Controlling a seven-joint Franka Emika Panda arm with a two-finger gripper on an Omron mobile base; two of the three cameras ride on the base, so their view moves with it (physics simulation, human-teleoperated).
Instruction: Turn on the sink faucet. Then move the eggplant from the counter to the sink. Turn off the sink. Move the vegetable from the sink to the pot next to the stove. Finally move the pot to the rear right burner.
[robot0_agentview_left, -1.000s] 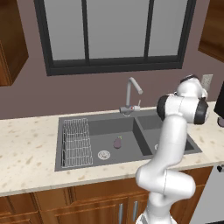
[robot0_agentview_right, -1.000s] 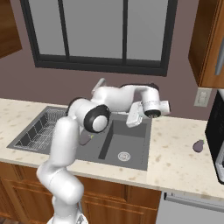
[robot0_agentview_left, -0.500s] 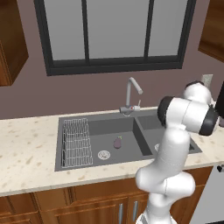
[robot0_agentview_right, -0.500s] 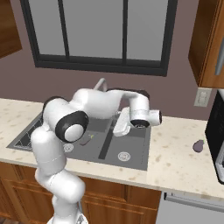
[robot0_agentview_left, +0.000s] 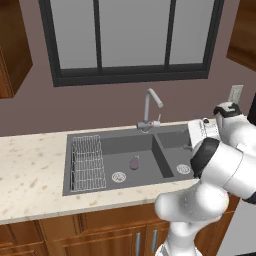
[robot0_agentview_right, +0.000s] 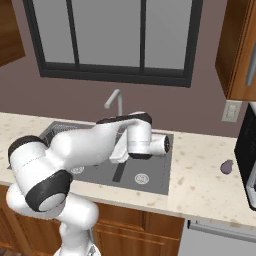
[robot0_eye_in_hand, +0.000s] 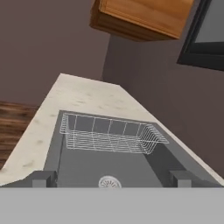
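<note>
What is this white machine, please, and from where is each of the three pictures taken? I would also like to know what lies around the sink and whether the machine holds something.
It is a white robot arm in a simulated kitchen. Two cameras sit behind it, one to its left, one to its right. The third is on its hand, looking along the gripper, which is open and holds nothing. The grey sink has two basins. A small purple eggplant lies in the basin with the wire rack, and the faucet stands behind. Another small purple object rests on the counter to the right.
</note>
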